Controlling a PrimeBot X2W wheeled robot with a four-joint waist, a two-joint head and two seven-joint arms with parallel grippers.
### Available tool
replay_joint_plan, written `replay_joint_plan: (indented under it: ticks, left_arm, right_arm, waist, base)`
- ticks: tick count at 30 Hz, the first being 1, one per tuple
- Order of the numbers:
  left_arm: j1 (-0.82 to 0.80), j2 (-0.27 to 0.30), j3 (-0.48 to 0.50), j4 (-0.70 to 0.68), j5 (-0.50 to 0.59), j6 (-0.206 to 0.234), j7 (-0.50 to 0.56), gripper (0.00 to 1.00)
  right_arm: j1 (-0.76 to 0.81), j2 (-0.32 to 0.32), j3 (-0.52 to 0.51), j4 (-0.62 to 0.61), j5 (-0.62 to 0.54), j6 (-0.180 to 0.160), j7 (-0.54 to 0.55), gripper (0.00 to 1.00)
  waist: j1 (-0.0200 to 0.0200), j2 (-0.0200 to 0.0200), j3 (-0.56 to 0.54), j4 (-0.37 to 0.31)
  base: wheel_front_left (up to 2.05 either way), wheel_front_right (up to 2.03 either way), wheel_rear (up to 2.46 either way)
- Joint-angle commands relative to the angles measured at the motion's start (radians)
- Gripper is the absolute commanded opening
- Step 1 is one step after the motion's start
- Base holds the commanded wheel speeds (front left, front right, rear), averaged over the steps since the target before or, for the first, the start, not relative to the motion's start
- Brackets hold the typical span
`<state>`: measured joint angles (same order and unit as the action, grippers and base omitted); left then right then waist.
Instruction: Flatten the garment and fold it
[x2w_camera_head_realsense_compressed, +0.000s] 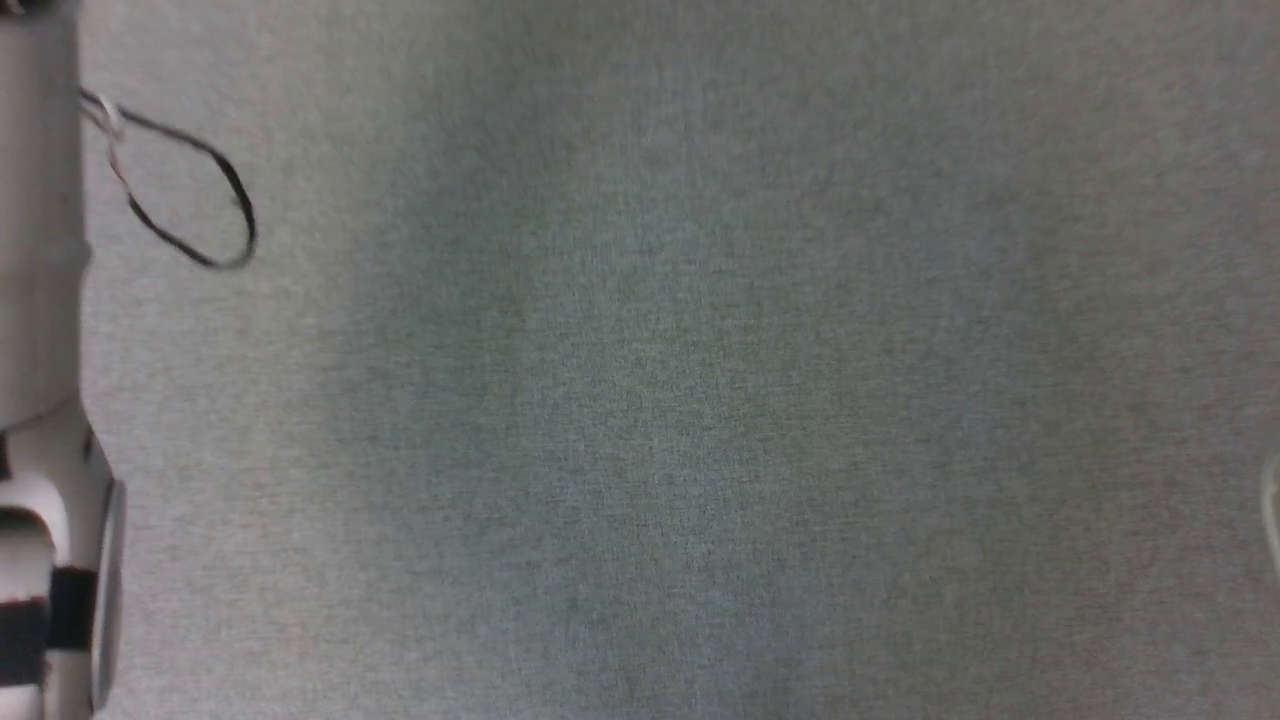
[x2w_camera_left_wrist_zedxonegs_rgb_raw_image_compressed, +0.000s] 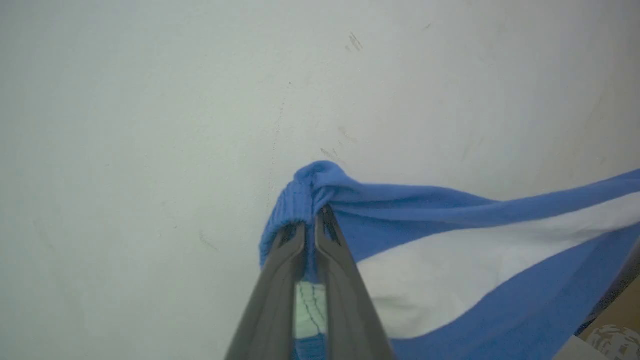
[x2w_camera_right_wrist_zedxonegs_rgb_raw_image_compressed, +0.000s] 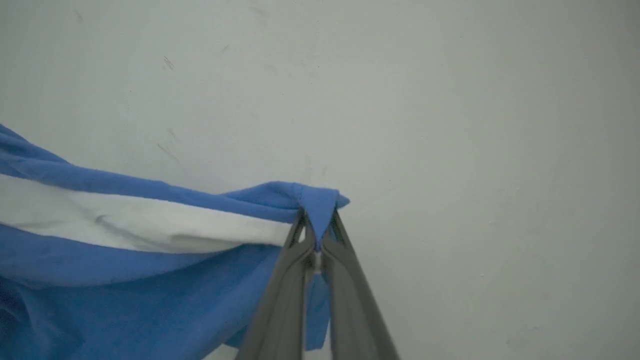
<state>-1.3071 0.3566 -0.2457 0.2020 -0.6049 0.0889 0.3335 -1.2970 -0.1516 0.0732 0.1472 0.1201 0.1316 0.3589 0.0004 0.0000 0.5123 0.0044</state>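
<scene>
l gripper (x2w_camera_left_wrist_zedxonegs_rgb_raw_image_compressed: 311, 222), r gripper (x2w_camera_right_wrist_zedxonegs_rgb_raw_image_compressed: 317, 220) clamp blue garment (x2w_camera_left_wrist_zedxonegs_rgb_raw_image_compressed: 425, 210) w/ white stripe (x2w_camera_left_wrist_zedxonegs_rgb_raw_image_compressed: 450, 270).

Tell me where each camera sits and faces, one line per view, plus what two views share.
Head view: on the head, looking down at a grey surface; pale forearm and black cable loop at left edge.
Left wrist view: on the left wrist, along the left end effector, shut on the garment, toward a pale scuffed surface.
Right wrist view: on the right wrist, along the right end effector, shut on a garment corner.
Shared: both wrist views show the blue, white-striped garment.
</scene>
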Motion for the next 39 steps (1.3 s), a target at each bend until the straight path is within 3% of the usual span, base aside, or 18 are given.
replay_joint_plan:
  ticks: [1, 7, 16, 22, 26, 33, 39]
  left_arm:
    - [-0.026, 0.001, 0.002, 0.017, 0.01, -0.005, -0.022, 0.0]
    - [-0.112, -0.031, 0.02, 0.124, 0.003, -0.049, -0.155, 0.0]
    - [-0.021, -0.055, 0.015, 0.172, -0.069, -0.126, -0.181, 0.0]
    - [0.154, -0.065, 0.019, 0.101, -0.138, -0.137, -0.151, 0.0]
    - [0.329, -0.069, 0.023, -0.005, -0.184, -0.121, -0.131, 0.0]
    - [0.682, -0.061, 0.004, -0.187, -0.217, -0.089, -0.129, 0.0]
    - [0.933, -0.056, -0.016, -0.284, -0.249, -0.076, -0.132, 0.0]
  right_arm:
    - [-0.029, -0.001, 0.003, 0.022, -0.012, -0.001, -0.014, 0.0]
    - [-0.147, -0.002, 0.001, 0.155, -0.065, -0.001, -0.079, 0.0]
    - [-0.053, -0.002, 0.028, 0.187, -0.025, -0.001, -0.137, 0.0]
    - [0.158, -0.033, 0.028, 0.077, 0.078, -0.001, -0.133, 0.0]
    - [0.361, -0.042, -0.013, -0.039, 0.14, -0.001, -0.12, 0.0]
    - [0.745, 0.015, -0.101, -0.211, 0.209, -0.001, -0.11, 0.0]
    - [0.969, 0.062, -0.137, -0.289, 0.236, -0.001, -0.106, 0.0]
  waist:
    - [-0.0004, 0.0, 0.113, 0.003]
    - [-0.0004, 0.0, 0.212, 0.014]
    - [-0.0004, 0.0, 0.234, 0.018]
    - [-0.0004, 0.0, 0.174, 0.018]
    - [-0.0004, 0.0, 0.116, 0.015]
    - [-0.0004, 0.0, 0.018, -0.002]
    - [-0.0004, 0.0, -0.039, -0.007]
  base:
    - [0.0, 0.0, 0.0]
    - [0.0, 0.0, 0.0]
    - [0.0, 0.0, 0.0]
    - [0.0, 0.0, 0.0]
    - [0.0, 0.0, 0.0]
    - [0.0, 0.0, 0.0]
    - [0.0, 0.0, 0.0]
